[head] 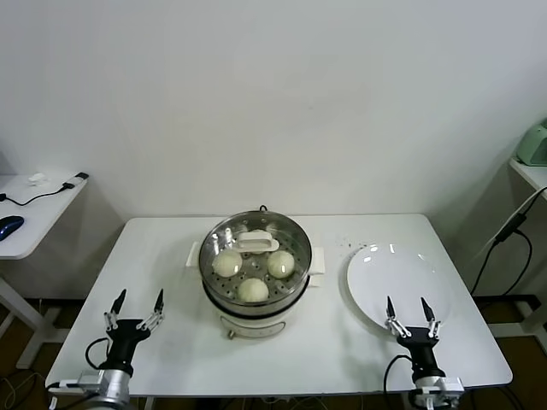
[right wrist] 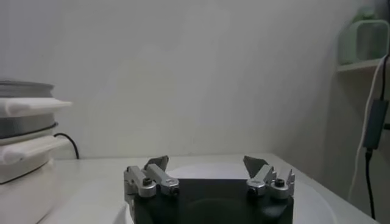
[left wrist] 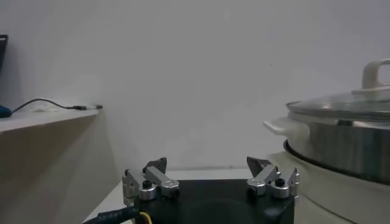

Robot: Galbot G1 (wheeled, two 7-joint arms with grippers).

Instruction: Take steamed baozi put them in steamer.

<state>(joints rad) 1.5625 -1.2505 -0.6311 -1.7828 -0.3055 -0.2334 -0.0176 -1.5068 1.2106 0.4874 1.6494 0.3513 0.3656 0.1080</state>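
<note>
At the middle of the white tabletop (head: 171,248) stands the steamer (head: 255,303), with a glass lid (head: 222,232) resting on top. Through the lid 3 steamed baozi (head: 254,289) are seen lying on the perforated tray, close together. To the right of the steamer, well apart from it, lies a flat white plate (head: 395,273), bare. The left gripper (head: 135,301) hovers left of the steamer near the front edge, jaws wide and holding nothing. The right gripper (head: 409,309) hovers right of the steamer, over the front rim of the plate, jaws also wide and holding nothing.
</note>
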